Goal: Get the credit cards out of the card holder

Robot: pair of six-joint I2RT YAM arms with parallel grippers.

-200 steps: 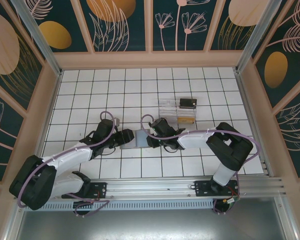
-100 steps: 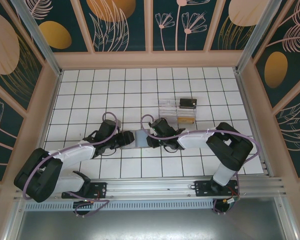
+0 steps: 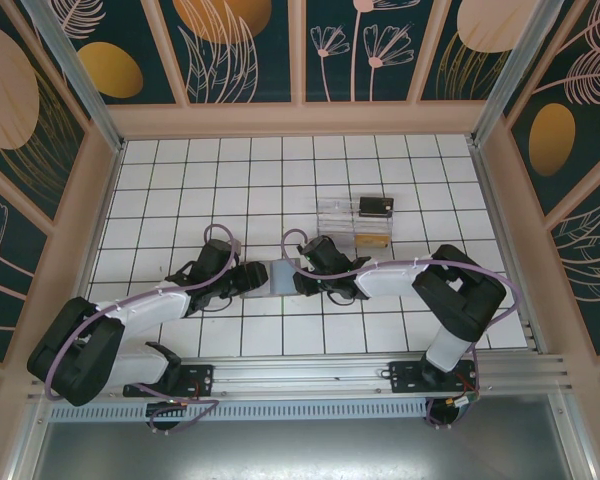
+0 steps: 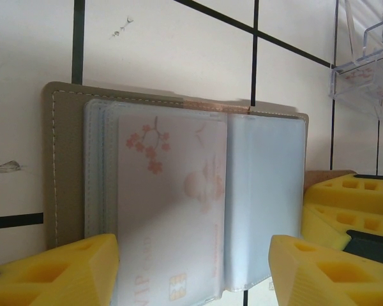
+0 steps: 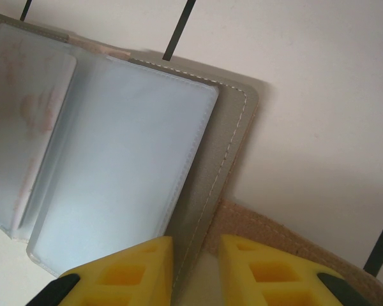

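The left gripper (image 4: 191, 252) has slid in from 9 o'clock, jaws spread empty over the open card holder (image 4: 64, 166). The right gripper (image 5: 196, 248), at 3 o'clock, rests part open at the edge of its grey cover. A blossom-printed card (image 4: 172, 191) sits sleeved inside.

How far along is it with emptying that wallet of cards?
Done: a black card and a tan-gold card sit in the clear tray. In hand: nothing; the right gripper stands part open at the cover edge of the open card holder, and the left gripper stands open over its sleeves. Left: a blossom-printed card is in a sleeve, not yet pulled.
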